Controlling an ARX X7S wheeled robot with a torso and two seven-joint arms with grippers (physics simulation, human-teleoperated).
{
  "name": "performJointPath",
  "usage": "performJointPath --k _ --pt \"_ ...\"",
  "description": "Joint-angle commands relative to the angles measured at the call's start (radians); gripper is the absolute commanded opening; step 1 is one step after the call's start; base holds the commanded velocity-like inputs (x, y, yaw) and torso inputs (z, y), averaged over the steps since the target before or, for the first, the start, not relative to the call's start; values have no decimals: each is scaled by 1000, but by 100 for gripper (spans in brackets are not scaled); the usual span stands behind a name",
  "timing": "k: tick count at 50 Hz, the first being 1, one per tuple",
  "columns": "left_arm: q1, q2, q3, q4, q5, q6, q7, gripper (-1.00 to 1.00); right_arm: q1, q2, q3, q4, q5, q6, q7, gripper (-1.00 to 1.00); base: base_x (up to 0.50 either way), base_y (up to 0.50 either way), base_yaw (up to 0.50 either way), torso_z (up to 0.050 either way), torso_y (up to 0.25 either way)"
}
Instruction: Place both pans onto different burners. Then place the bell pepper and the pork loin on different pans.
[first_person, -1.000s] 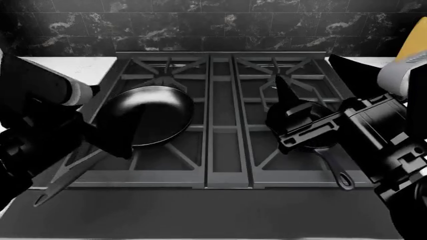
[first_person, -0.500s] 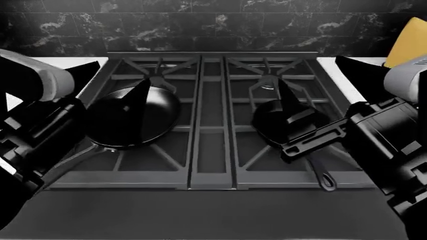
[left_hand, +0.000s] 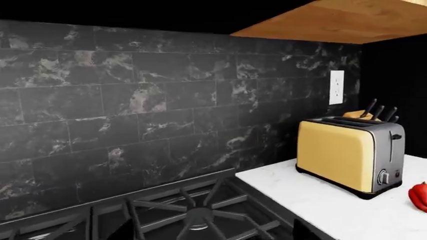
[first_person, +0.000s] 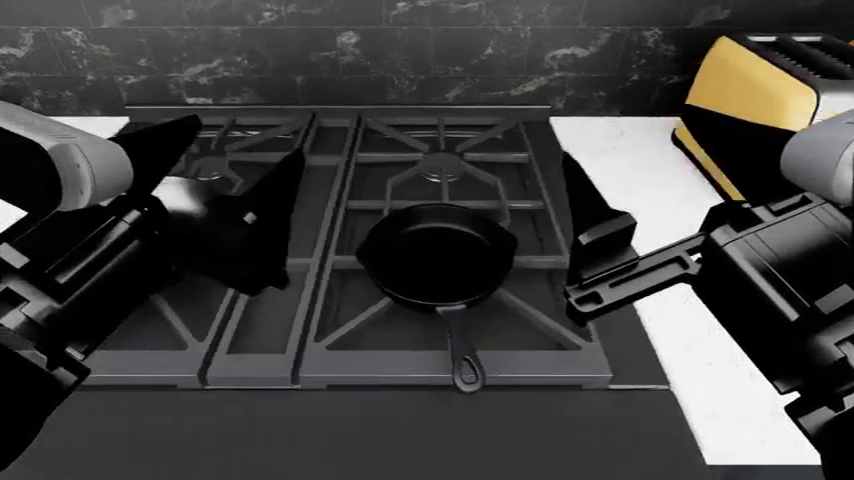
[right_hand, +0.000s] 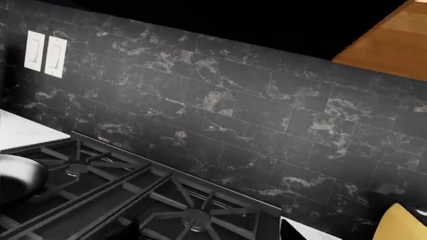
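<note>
Rightward the head view has swung, so the cast-iron pan (first_person: 437, 252) now sits mid-frame on its burner (first_person: 439, 165), the toaster (first_person: 755, 95) in sight. Both grippers hang apart and empty over the stove (first_person: 334, 340). In the left wrist view the bell pepper (left_hand: 419, 196) lies on the tabletop (left_hand: 333, 210); fetching it seems next. The right wrist view shows the glossy pan (right_hand: 17, 182).
</note>
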Motion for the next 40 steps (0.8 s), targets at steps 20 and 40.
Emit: performJointPath --k 20,40 --pt "20 1 12 4 8 9 16 100 -5 -7 -5 1 -13 -8 -13 100 0 -500 0 0 0" --pt "-1 17 37 -3 9 5 20 100 -7 11 18 -12 -3 -28 -14 100 0 -500 0 0 0"
